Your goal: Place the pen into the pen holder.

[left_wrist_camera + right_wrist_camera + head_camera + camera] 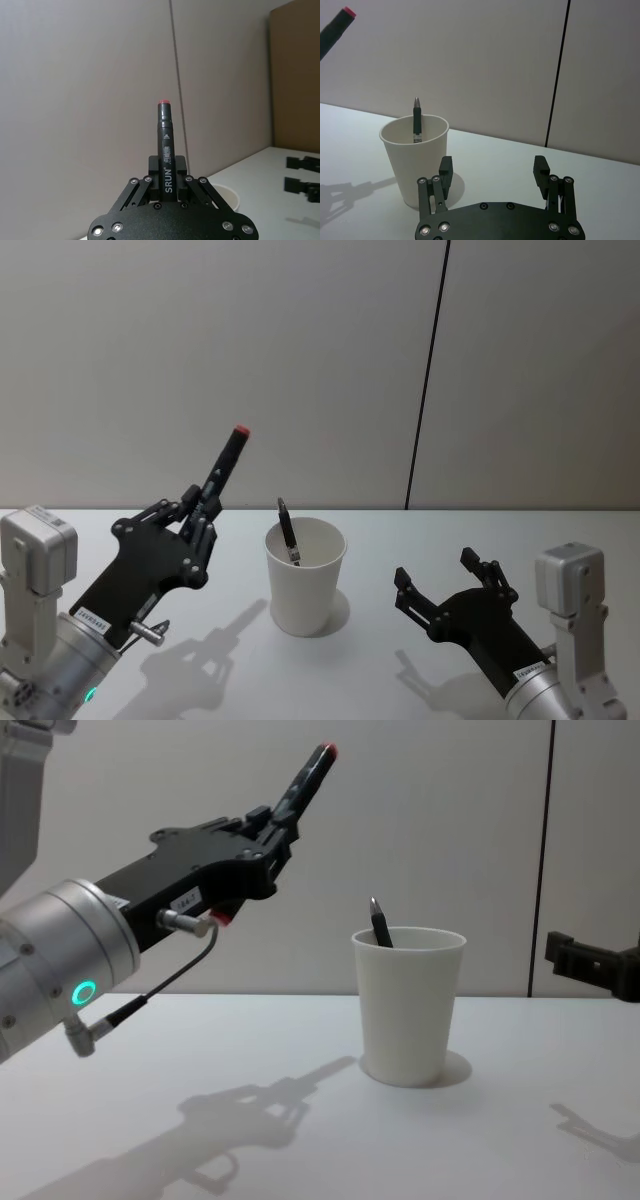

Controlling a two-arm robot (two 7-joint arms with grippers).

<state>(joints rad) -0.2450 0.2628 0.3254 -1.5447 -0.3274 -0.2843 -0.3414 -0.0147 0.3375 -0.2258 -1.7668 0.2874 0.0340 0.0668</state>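
My left claw, centre-left in the head view, is clamped on the pen, which points up, left of and above the pen holder at frame centre on the counter. My right claw, lower right, stands apart, idle. Hazard: lowered off-axis, the pen would likely strike the rim or the black pen inside, tipping the light cup.

A white table meets a plain grey wall — split by one dark vertical seam.
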